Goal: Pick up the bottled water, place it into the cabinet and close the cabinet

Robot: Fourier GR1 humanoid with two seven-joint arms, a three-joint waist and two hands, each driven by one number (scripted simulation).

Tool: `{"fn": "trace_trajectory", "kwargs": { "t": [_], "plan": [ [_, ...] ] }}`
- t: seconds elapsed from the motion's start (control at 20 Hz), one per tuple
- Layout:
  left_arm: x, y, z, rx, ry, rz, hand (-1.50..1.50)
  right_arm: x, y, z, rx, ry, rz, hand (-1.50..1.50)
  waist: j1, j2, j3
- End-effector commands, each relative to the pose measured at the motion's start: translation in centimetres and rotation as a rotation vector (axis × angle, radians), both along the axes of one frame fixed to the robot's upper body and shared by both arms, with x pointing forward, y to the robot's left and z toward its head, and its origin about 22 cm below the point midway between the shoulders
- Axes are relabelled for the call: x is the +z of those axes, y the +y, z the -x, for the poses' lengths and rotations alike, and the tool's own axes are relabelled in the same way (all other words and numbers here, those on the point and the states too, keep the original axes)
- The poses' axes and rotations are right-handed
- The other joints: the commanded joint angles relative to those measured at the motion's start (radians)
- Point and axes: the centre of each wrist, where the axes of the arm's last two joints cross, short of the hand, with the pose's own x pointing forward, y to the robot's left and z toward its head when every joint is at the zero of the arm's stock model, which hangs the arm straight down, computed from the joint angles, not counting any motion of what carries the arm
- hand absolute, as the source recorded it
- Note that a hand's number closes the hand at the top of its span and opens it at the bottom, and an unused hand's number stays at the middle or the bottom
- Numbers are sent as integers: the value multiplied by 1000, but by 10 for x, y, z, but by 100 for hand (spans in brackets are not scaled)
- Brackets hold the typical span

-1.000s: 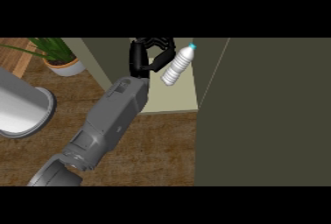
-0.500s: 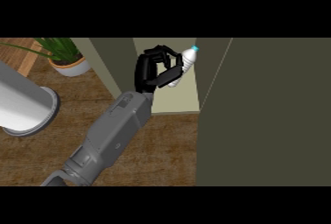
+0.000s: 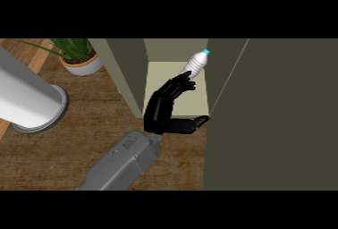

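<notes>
**Item 1, left robot hand (image 3: 165, 109).** I logged it drawing back out of the cabinet (image 3: 128, 76). The fingers were spread and nearly straight, and the thumb (image 3: 198, 120) stuck out sideways towards the door edge. It pinched nothing. The fingertips (image 3: 185, 82) lay at the foot of the bottle, touching it or just short of it; I could not tell which. The right robot hand did not show.

**Item 2, bottled water (image 3: 196, 64).** It stood just beyond the fingertips, deep in the cabinet on the pale shelf (image 3: 188, 100), leaning a little with its blue cap away from the robot hand.

**Item 3, hazards, as I judged them.**
- The bottle already leaned, so a brush from the fingers on the way out could tip it over.
- The thumb sat close to the cabinet door (image 3: 277, 116) and could catch on its edge as the forearm drew back.
- Closing the door early would trap the robot hand, which lay across the opening.
- If the bottle fell forward, it could stop the door from closing.

**Item 4, surface and room.**
- The wooden floor (image 3: 73, 143) lay under and to the left of the forearm, brown with a plank grain.
- The cabinet was olive-grey. Its open door was a broad dark panel to the right of the robot hand.
- A potted plant (image 3: 80, 62) in a pale pot stood well to the left, beyond the cabinet wall.
- A large light-grey cylinder (image 3: 26, 103) stood far to the left, partly out of view.
</notes>
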Motion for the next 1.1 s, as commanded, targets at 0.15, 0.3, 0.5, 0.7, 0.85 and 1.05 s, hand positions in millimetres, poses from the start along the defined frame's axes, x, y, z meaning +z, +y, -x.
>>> {"fn": "trace_trajectory", "kwargs": {
  "t": [0.15,0.3,0.5,0.7,0.85,1.05],
  "plan": [
    [-18,32,74,27,30,40,-150,34,2,1,-43,-63,47,-150,30,-4,1],
    [-26,64,101,89,52,29,-150,34,7,5,-10,-55,52,-150,24,-3,0],
    [-29,94,137,111,55,64,-150,36,3,4,136,-25,115,150,31,0,-1],
    [-29,132,160,77,20,27,-150,33,-2,-3,333,-81,220,150,46,-6,-2],
    [-29,152,164,72,8,30,-150,42,-2,-10,463,-106,315,150,57,-1,-7],
    [-25,178,188,90,-27,5,-150,45,2,-14,489,-149,330,150,55,-5,-6]
  ]
}}
